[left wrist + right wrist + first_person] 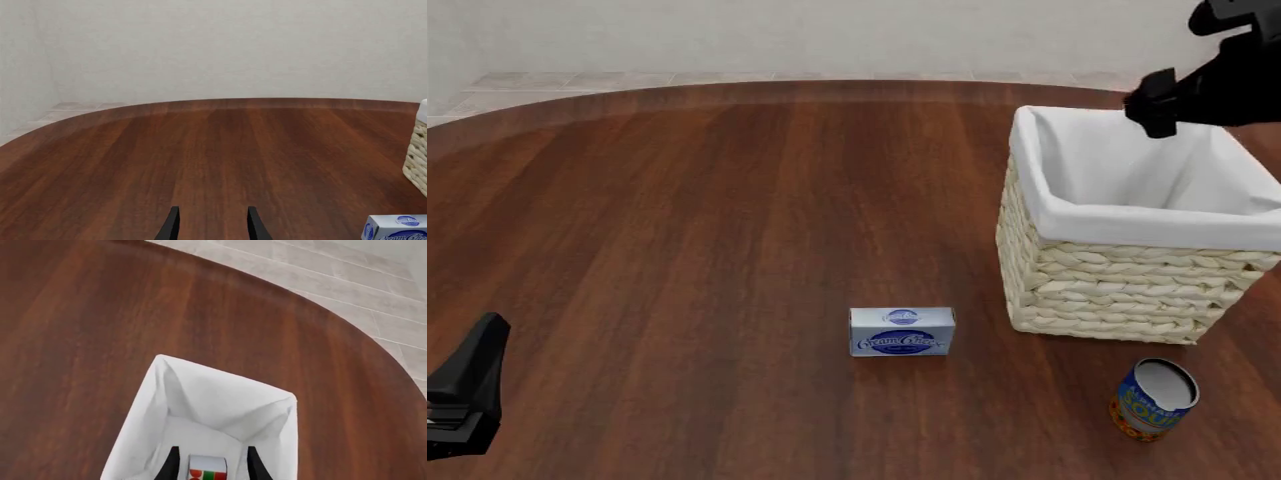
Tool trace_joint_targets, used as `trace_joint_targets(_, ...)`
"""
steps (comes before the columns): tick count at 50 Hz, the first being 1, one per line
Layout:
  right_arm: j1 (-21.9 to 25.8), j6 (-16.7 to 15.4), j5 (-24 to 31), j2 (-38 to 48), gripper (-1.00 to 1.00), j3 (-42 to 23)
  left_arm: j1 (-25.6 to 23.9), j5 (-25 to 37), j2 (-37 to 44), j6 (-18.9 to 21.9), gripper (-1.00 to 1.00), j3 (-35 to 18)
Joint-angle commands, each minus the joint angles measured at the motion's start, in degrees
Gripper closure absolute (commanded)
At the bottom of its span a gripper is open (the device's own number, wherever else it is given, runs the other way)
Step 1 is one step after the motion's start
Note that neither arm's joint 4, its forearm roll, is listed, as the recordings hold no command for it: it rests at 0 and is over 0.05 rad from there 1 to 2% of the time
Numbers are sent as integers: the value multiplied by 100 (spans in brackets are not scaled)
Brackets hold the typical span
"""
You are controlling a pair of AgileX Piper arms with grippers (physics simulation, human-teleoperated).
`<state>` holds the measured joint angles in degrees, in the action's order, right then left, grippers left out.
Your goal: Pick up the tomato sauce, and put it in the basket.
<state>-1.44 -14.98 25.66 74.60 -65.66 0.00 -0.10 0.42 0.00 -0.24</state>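
Tomato sauce point(207, 468) shows at the bottom centre of the right wrist view, inside the basket, below the right claw's point(209, 466) open fingers. The fingers do not press it. It looks like a small, stiff metal can, probably light and smooth, best held across its round sides. At the bottom of the left wrist view the left claw point(212, 224) stands partly open and empty.
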Motion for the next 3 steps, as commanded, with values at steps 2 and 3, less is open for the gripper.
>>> trace_joint_targets(2, 55, 9, 189, -250, -100, -142, 0, 0, 0, 0, -100, 0)
trace_joint_targets(3, 66, 8, 213, -281, -100, -155, 0, 0, 0, 0, -100, 0)
